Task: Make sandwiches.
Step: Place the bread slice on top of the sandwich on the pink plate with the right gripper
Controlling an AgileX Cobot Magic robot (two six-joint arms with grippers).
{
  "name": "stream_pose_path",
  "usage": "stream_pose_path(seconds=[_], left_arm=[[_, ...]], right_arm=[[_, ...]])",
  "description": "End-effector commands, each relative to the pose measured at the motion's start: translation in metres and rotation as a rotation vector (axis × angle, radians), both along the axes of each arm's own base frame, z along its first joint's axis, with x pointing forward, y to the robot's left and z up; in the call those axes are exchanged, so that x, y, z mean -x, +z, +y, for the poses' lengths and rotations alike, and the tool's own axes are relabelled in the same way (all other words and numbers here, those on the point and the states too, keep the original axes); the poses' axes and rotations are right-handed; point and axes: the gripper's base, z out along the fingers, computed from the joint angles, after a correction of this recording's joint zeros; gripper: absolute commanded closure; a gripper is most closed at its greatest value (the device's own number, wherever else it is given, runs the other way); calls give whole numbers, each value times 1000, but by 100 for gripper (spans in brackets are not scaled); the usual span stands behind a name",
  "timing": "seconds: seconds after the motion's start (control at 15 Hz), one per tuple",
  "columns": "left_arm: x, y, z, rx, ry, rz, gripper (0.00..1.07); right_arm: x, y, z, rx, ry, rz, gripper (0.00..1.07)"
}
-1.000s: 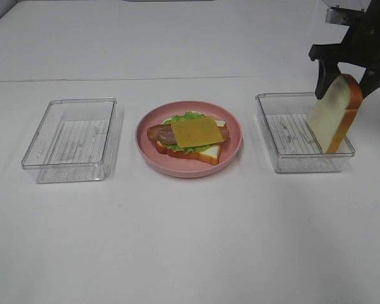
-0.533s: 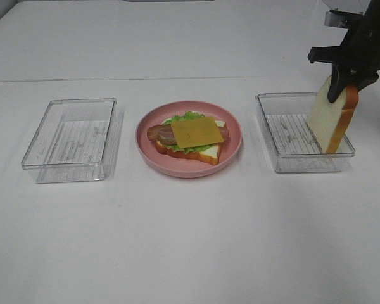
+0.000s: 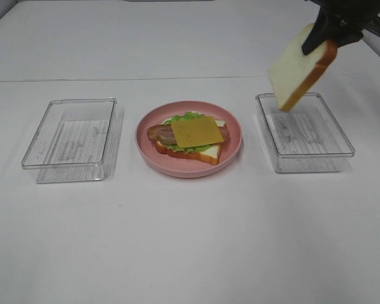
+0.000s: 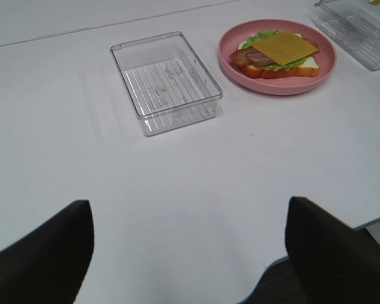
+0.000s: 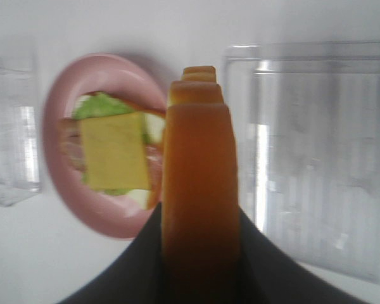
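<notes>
The right pincer (image 3: 326, 33) pinches a white bread slice with orange-brown crust (image 3: 300, 67), tilted in the air above the right clear plastic tray (image 3: 304, 132). On the white counter (image 3: 190, 240), the round pink plate (image 3: 189, 138) carries the open sandwich topped with yellow cheese (image 3: 196, 132). The left pincer (image 4: 190, 247) is spread, holding nothing.
</notes>
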Motion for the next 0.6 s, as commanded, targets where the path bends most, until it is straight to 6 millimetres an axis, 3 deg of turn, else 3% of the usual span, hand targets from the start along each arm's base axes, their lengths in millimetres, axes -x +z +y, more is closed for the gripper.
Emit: stream_pose_path(seconds=[0.07, 0.47, 0.6], left_arm=[[1, 0, 0, 6, -4, -16, 27], [1, 0, 0, 6, -4, -16, 27], [1, 0, 0, 6, -4, -16, 27]], right_arm=[[12, -7, 18, -220, 111, 59, 107], [23, -63, 39, -532, 12, 72, 107], [24, -74, 57, -559, 30, 83, 107]])
